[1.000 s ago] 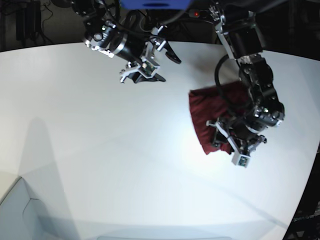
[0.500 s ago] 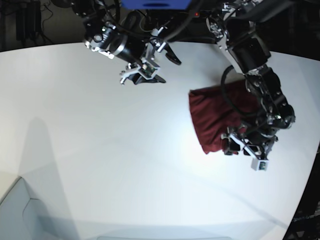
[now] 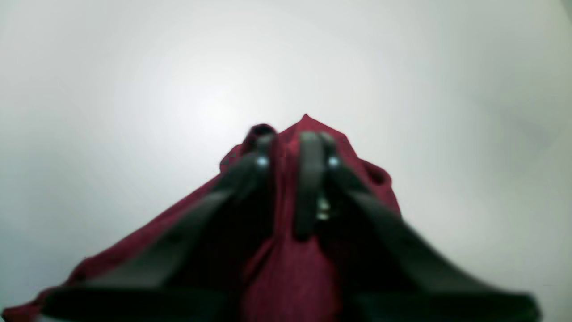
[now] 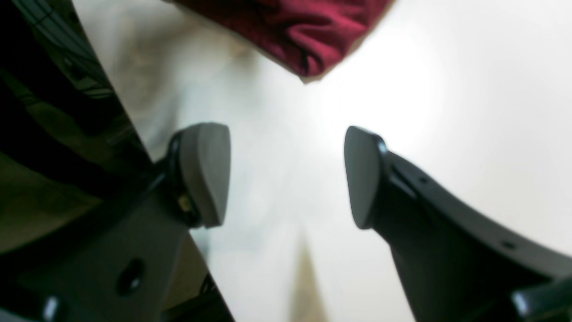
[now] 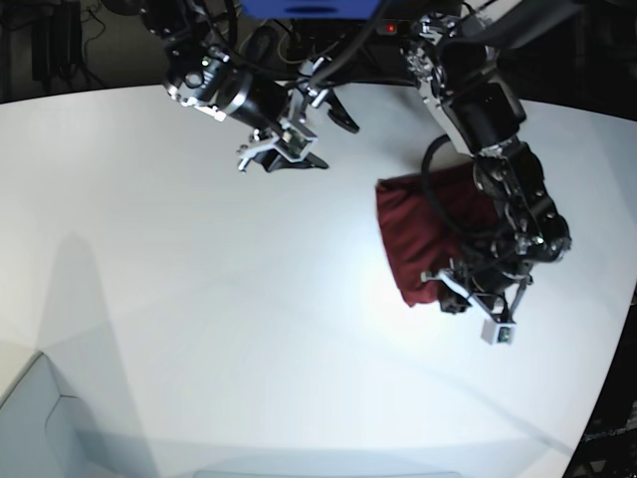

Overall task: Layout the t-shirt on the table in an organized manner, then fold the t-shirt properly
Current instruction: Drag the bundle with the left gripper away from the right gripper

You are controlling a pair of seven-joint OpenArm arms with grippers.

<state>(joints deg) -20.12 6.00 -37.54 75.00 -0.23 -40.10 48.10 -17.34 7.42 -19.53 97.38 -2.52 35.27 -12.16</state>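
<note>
Base view shows the t-shirt [image 5: 423, 234] lying as a compact, wrinkled maroon bundle on the white desk [image 5: 199, 329], over toward the side where the left arm works. The left gripper [image 5: 460, 299] sits at the near corner of the bundle, down on the cloth. The right gripper [image 5: 314, 124] hangs above the far part of the desk, well apart from the shirt, with nothing between its fingers.

In the left wrist view the left gripper [image 3: 288, 147] has its two dark fingers drawn close together, and a ridge of the t-shirt [image 3: 286, 273] runs up between them, so it is clamped on a pinch of the fabric. The cloth rises to a peak at the fingertips and spreads down and outward toward the lower left of that view, with the pale desk [image 3: 134, 89] all around it. The picture is blurred, so the exact part of the shirt in the grip cannot be told.

In the right wrist view the right gripper [image 4: 286, 174] stands wide, its pads well apart over the bare desk [image 4: 469, 112]. A folded edge of the t-shirt [image 4: 290, 27] shows at the top, clear of the fingers
</note>
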